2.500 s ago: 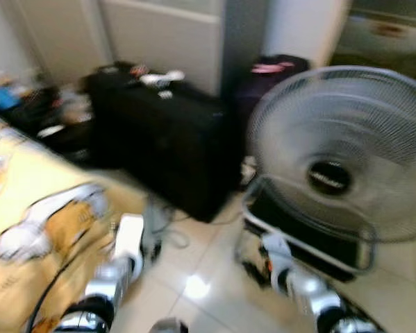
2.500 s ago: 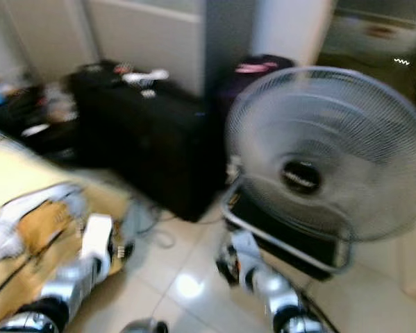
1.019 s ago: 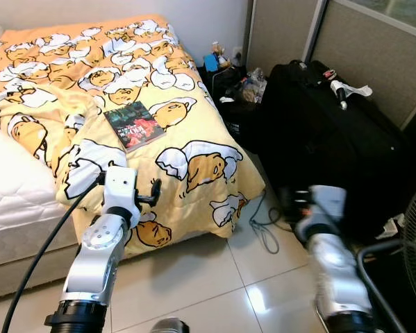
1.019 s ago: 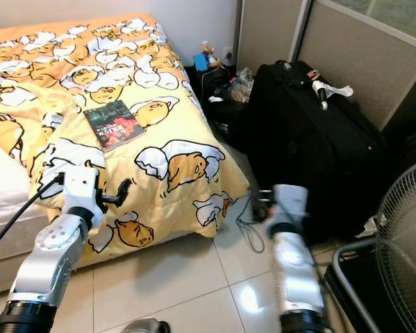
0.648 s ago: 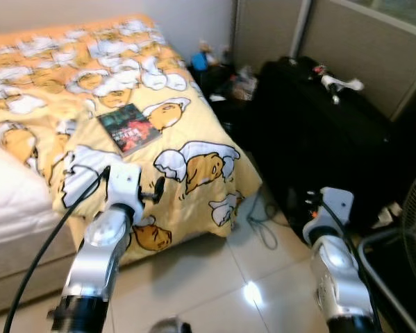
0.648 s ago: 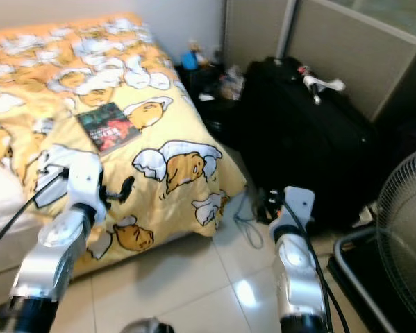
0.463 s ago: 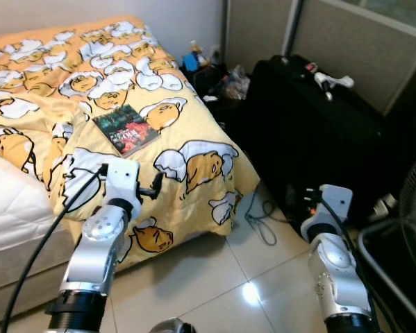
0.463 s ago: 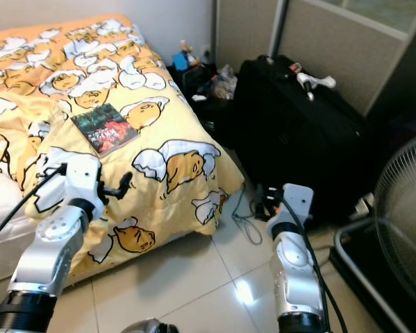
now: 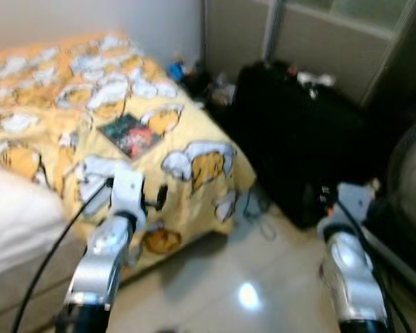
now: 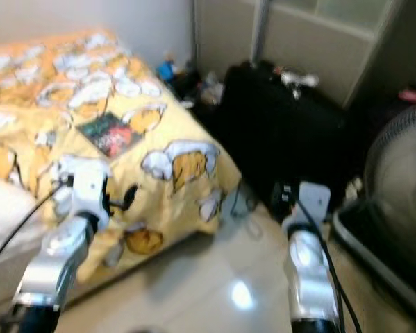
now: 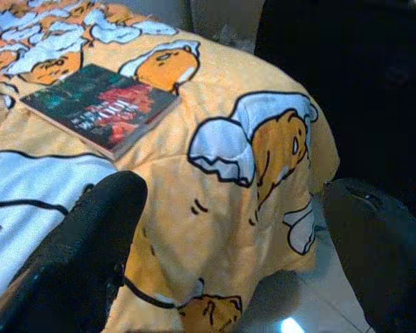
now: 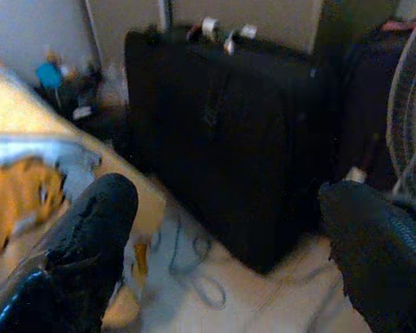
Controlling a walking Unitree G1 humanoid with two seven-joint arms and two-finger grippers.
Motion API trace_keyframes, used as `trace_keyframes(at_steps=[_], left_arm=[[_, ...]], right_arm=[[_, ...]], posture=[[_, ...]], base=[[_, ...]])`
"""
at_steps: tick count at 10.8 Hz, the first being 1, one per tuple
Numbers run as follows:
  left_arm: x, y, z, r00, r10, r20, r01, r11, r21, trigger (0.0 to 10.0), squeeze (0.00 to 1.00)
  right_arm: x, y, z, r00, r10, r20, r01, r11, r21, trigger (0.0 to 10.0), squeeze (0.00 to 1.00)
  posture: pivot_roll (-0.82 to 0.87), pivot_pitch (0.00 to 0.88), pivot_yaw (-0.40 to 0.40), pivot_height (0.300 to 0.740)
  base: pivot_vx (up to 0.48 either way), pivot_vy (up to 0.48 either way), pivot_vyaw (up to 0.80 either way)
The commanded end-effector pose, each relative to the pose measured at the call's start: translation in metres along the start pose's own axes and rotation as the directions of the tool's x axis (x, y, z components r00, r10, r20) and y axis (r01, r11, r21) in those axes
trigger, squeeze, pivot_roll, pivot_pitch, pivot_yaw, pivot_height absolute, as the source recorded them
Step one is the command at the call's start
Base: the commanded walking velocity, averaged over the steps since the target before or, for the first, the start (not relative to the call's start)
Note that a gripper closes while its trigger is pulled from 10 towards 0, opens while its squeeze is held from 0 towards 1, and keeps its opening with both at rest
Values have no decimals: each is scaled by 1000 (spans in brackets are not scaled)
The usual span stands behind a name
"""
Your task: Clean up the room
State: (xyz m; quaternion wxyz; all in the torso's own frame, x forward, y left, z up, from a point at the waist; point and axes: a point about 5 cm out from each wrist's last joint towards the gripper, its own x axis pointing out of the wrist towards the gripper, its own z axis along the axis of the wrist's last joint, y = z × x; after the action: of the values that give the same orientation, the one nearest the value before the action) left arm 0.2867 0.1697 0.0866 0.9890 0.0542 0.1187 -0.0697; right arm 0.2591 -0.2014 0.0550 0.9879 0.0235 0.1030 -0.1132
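Book lying flat on the yellow cartoon-print blanket, left of centre in the scene, near the bed's right edge. Dark cover, teal and green with red blotches and pale lettering, too blurred to read; thin pale page edge showing along one side. Left gripper hovering just short of the blanket's near edge, well on the near side of the book, fingers spread wide apart with nothing between them. Right gripper high over the pale tiled floor, pointed at the big black suitcase standing to the right of the bed, fingers likewise parted and empty. Loose cable coiled on the tiles between bed and suitcase. Fan at the far right edge. Head views soft with blur.
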Motion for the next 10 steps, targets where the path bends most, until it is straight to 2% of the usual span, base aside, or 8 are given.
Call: trace_keyframes(at_steps=[1,3,4,5,6,7,9,10], left_arm=[[-5,13,-2,1000,29,-6,-29,999,17,10000,1000],[-6,22,8,998,66,16,-66,998,12,10000,1000],[-5,18,7,998,65,14,-65,998,25,10000,1000],[-6,15,9,998,61,24,-61,998,7,10000,1000],[-5,21,6,996,87,17,-86,996,-36,10000,1000],[-3,16,6,997,81,9,-81,996,-27,10000,1000],[-9,18,4,995,100,4,-100,994,-36,10000,1000],[-9,20,5,994,110,14,-109,993,-36,10000,1000]], right_arm=[[0,19,6,998,57,23,-57,998,24,10000,0],[1,28,8,994,103,21,-105,991,86,10000,0],[4,25,2,996,84,-4,-83,993,79,10000,0],[7,20,7,998,64,4,-64,995,80,10000,0],[12,23,14,995,95,29,-95,995,16,10000,0],[15,21,22,993,115,37,-115,993,12,10000,0],[13,22,19,990,139,-9,-139,990,12,10000,0],[13,23,14,990,133,-45,-127,985,114,10000,0]], posture=[[-10,0,33,740],[33,0,34,740],[34,0,34,740],[42,0,25,740],[13,0,29,740],[12,0,31,740],[35,0,4,740],[61,0,-21,740]], base=[[0,386,0],[0,384,0],[0,382,0],[0,382,0],[0,386,0],[0,375,0],[0,377,0],[0,375,0]])
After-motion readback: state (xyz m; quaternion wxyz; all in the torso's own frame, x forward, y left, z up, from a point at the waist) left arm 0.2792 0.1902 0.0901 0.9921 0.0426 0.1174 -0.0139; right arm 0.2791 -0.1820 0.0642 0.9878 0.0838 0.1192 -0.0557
